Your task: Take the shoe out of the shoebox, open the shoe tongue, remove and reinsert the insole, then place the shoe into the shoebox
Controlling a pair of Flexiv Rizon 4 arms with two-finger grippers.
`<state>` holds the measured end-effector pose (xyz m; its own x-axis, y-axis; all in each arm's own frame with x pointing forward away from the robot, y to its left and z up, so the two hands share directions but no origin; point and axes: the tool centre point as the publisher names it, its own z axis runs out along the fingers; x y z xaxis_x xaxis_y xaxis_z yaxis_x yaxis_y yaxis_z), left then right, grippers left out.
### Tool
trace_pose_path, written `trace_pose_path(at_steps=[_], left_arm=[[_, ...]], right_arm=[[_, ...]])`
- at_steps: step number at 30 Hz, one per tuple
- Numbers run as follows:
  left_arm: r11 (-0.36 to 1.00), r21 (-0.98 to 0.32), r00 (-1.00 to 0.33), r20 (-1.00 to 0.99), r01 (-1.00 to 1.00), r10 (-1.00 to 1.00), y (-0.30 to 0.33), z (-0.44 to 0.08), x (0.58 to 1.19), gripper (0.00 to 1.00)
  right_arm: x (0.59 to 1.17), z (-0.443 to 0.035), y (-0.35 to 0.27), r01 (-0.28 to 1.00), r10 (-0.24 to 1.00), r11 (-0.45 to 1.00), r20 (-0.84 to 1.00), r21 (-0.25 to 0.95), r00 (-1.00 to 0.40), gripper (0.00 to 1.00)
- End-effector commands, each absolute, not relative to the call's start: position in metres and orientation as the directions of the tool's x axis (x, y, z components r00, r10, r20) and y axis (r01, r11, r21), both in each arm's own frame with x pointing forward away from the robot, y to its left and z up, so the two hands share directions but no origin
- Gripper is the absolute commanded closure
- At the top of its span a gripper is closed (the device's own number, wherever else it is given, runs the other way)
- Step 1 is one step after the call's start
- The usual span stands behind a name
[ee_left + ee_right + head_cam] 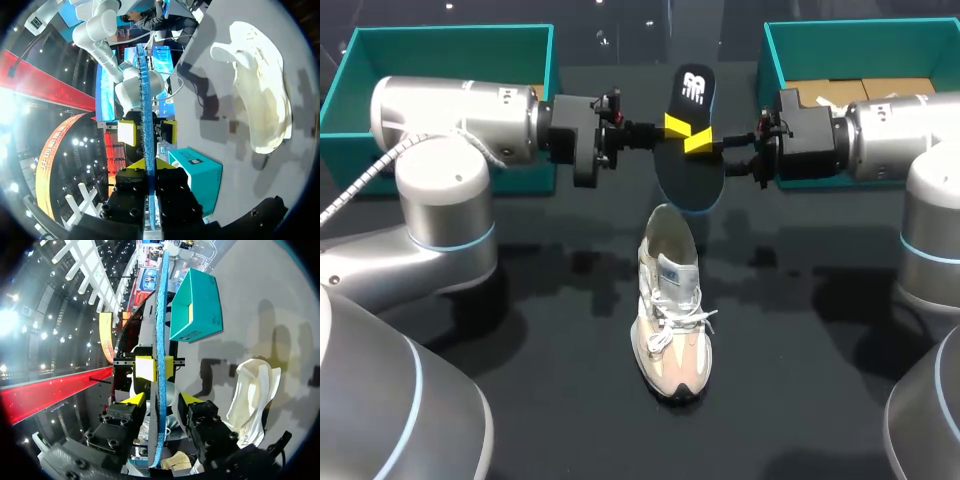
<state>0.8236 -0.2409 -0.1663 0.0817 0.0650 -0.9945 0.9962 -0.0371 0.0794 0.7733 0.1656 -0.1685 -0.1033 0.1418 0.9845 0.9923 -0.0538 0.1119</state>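
A black insole with a blue underside hangs in the air over the table's middle, seen edge-on in both wrist views. My left gripper is shut on it from the left. My right gripper comes in from the right and straddles the same insole, its yellow fingertips standing a little off each face, open. The beige and white shoe lies on the dark table below the insole, toe toward the front edge.
A teal shoebox stands at the back left behind my left arm. A second teal box at the back right holds brown packing. Both arms' bulky links flank the shoe at the table's sides.
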Motion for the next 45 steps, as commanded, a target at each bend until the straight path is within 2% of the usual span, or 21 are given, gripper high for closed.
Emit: trace_pose_path(at_steps=[1,7,8,11,17,18,19,24,27,29,45], left_arm=[[-0.035,0.082,0.084,-0.995,0.996,0.062,-0.243,-0.168,0.823,1.0],[-0.032,0.084,0.085,-0.995,0.996,0.06,-0.242,-0.168,0.823,1.0],[-0.032,0.084,0.086,-0.995,0.996,0.06,-0.242,-0.168,0.823,1.0],[-0.032,0.084,0.086,-0.995,0.996,0.058,-0.241,-0.169,0.824,1.0],[-0.032,0.071,0.073,-0.996,0.997,0.059,-0.239,-0.17,0.823,1.0],[-0.039,0.06,0.063,-0.996,0.997,0.065,-0.238,-0.17,0.823,0.61],[-0.04,0.051,0.054,-0.996,0.998,0.064,-0.236,-0.17,0.822,0.0],[-0.041,-0.01,-0.006,-0.994,0.999,0.112,-0.211,-0.166,0.812,0.0],[-0.012,-0.097,-0.093,-0.98,0.995,0.176,-0.193,-0.169,0.807,0.0],[0.03,-0.198,-0.199,-0.95,0.98,0.24,-0.177,-0.174,0.803,0.0],[0.033,-0.197,-0.198,-0.941,0.98,0.274,-0.17,-0.175,0.801,0.0]], right_arm=[[0.772,-0.169,0.167,0.992,0.143,-0.06,0.984,0.112,-0.103,0.61],[0.773,-0.169,0.166,0.992,0.142,-0.066,0.985,0.111,-0.101,0.7],[0.773,-0.169,0.166,0.992,0.142,-0.067,0.985,0.111,-0.101,0.75],[0.774,-0.17,0.165,0.992,0.142,-0.069,0.985,0.11,-0.099,1.0],[0.776,-0.169,0.167,0.991,0.142,-0.066,0.984,0.114,-0.104,1.0],[0.776,-0.169,0.167,0.991,0.142,-0.065,0.984,0.115,-0.104,1.0],[0.777,-0.169,0.167,0.991,0.142,-0.065,0.984,0.116,-0.106,1.0],[0.778,-0.17,0.163,0.989,0.133,-0.068,0.983,0.135,-0.125,1.0],[0.778,-0.171,0.161,0.986,0.131,-0.067,0.981,0.151,-0.142,1.0],[0.779,-0.171,0.16,0.982,0.12,-0.064,0.978,0.18,-0.171,1.0],[0.779,-0.172,0.16,0.98,0.119,-0.065,0.976,0.19,-0.182,1.0]])
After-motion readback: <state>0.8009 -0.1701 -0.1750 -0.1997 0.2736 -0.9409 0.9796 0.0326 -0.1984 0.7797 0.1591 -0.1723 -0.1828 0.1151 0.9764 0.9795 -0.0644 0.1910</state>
